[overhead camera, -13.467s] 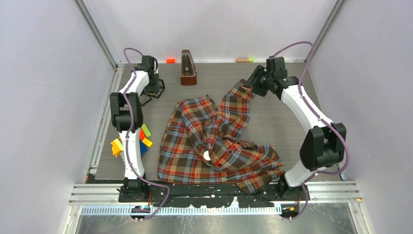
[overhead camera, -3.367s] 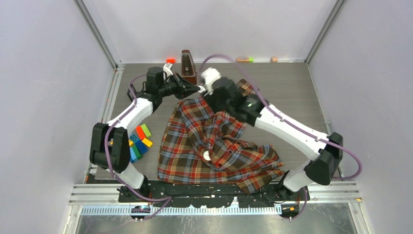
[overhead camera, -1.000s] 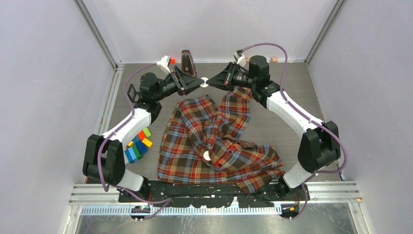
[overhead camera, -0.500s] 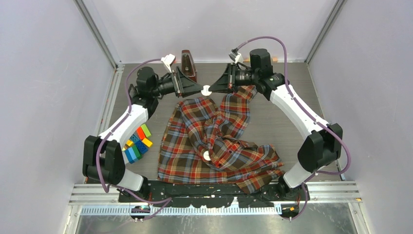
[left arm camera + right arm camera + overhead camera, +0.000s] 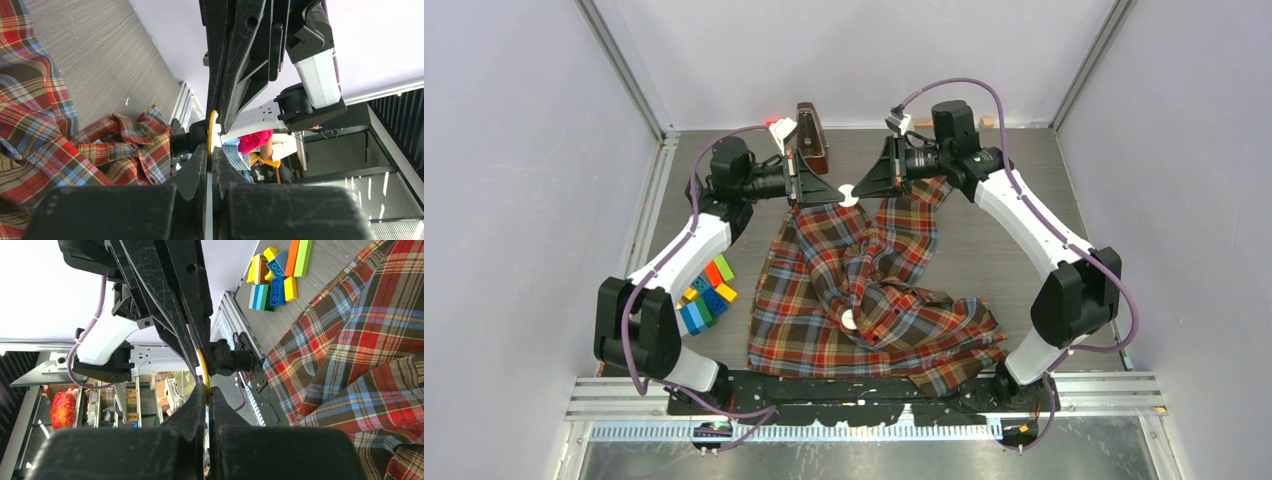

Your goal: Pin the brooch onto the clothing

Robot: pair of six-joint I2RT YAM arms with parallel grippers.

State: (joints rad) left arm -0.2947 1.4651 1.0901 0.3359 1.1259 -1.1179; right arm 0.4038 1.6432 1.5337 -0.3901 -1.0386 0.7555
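Brooch (image 5: 848,194) is pinched edge-on between the closed left gripper (image 5: 835,194) and closed right gripper (image 5: 861,191), tip to tip, above the far edge of the clothing (image 5: 864,290), which lies below on the counter (image 5: 1014,230).

White arm links (image 5: 689,250), blk joints (image 5: 1079,295), purple cables (image 5: 960,80), blk wedge-shaped jaws

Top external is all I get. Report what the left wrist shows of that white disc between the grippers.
Observer: The brooch is edge-on there and has a yellow rim. The left gripper is shut on it.
Operator: Now give me the right wrist.
Observer: The right gripper is shut on the same thin yellow edge from the other side.
Operator: Check for cloth in the pinch.
Observer: There is none between the fingers. The shirt lies apart from the brooch.
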